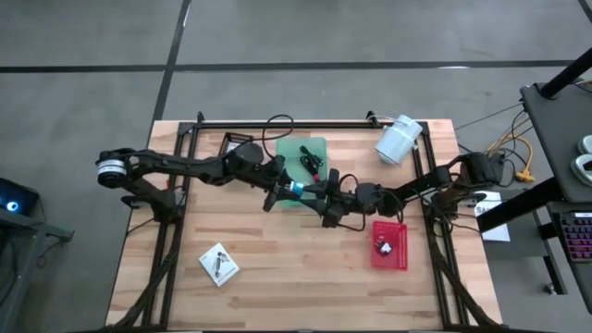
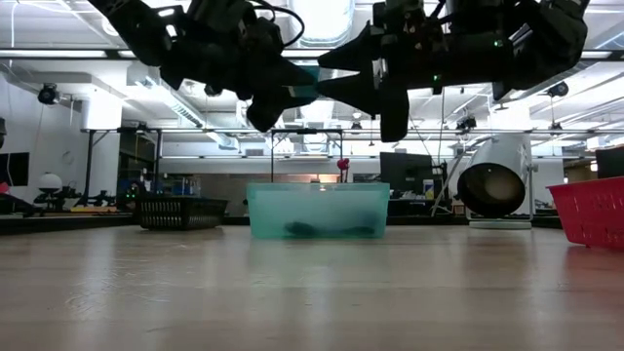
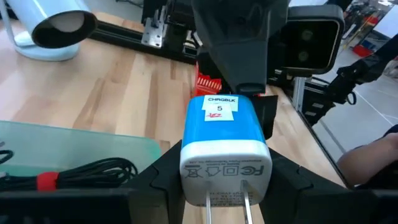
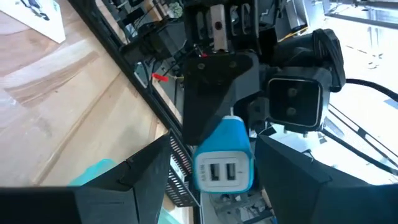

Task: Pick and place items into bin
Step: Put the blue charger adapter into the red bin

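Above the table's middle, just beside the green bin [image 1: 302,159], the left gripper [image 3: 225,186] clamps a blue-and-white charger block [image 3: 225,144]. The right gripper [image 4: 211,180] faces it with fingers spread around the charger's USB end, not visibly pinching.

Colours on the table

A blue and white charger [image 3: 225,149] has a small white label with a black 5. The see-through bin [image 1: 303,163] is pale green, with black cables [image 3: 74,173] tied by a red band. The basket [image 1: 389,245] is red. The packet [image 1: 219,264] is white with dark print. The table [image 1: 277,277] is light wood.
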`<state>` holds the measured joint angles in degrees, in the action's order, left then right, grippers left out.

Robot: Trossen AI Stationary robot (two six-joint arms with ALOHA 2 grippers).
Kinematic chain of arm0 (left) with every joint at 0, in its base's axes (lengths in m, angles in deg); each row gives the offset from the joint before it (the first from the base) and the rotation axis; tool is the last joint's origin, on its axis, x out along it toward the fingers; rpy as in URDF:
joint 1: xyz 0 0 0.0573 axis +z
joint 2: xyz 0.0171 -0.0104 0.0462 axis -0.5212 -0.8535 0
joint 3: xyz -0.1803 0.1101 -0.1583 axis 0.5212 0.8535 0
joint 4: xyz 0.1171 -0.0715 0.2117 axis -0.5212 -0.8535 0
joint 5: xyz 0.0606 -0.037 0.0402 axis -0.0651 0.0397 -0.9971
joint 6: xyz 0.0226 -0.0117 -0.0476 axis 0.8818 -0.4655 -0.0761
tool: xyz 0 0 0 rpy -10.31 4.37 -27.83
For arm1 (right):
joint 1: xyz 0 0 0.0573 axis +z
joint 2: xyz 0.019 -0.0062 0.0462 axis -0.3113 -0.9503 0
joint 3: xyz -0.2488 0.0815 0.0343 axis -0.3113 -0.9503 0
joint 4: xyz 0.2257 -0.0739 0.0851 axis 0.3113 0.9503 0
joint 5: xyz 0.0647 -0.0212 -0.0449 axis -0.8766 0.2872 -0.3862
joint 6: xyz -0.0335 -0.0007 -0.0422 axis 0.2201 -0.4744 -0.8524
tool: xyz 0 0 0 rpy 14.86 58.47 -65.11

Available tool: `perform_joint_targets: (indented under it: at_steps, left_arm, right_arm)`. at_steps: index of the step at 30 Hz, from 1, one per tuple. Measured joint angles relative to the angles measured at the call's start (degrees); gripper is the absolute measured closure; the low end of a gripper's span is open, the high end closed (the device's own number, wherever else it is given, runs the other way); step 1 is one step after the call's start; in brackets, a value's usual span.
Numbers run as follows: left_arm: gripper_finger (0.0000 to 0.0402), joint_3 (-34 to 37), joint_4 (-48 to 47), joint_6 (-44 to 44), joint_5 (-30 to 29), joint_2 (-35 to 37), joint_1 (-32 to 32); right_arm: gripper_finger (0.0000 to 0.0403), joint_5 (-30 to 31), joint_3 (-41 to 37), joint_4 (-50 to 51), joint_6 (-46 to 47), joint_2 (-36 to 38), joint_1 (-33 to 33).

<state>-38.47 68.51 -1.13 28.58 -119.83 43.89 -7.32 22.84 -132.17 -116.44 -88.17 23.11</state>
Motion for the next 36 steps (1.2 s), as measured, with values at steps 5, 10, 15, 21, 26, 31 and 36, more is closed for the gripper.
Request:
perform_joint_targets:
  at_steps: [5,10,15,21,26,31,36]
  left_arm:
    - [0.0272,-0.1,2.1,0.0,0.6,-1.3,-0.9]
    - [0.0272,-0.1,2.6,0.1,1.4,-1.3,-1.2]
    - [0.0272,-0.1,2.7,0.1,1.4,-1.3,-1.3]
    - [0.0272,-0.1,3.0,0.1,1.4,-1.3,-1.4]
    - [0.0272,-0.1,7.6,0.0,1.5,-4.1,-1.8]
    - [0.0272,-1.8,7.7,0.0,2.0,-6.9,-1.8]
    - [0.0272,-2.7,7.6,0.0,2.0,-7.4,-1.9]
  right_arm:
    - [0.0184,0.0,0.0,0.1,0.0,0.0,-0.1]
    - [0.0184,-0.2,0.0,0.0,0.0,0.0,-0.3]
    - [0.0184,-0.2,0.0,0.0,0.2,0.0,-0.3]
    - [0.0184,-0.2,0.0,0.0,0.3,0.0,-0.3]
    - [0.0184,-0.2,0.0,-0.2,0.3,0.0,-0.3]
    - [0.0184,-0.3,-0.1,0.1,0.2,-0.1,-0.3]
    - [0.0184,-0.2,-0.1,-0.2,0.3,-0.1,-0.3]
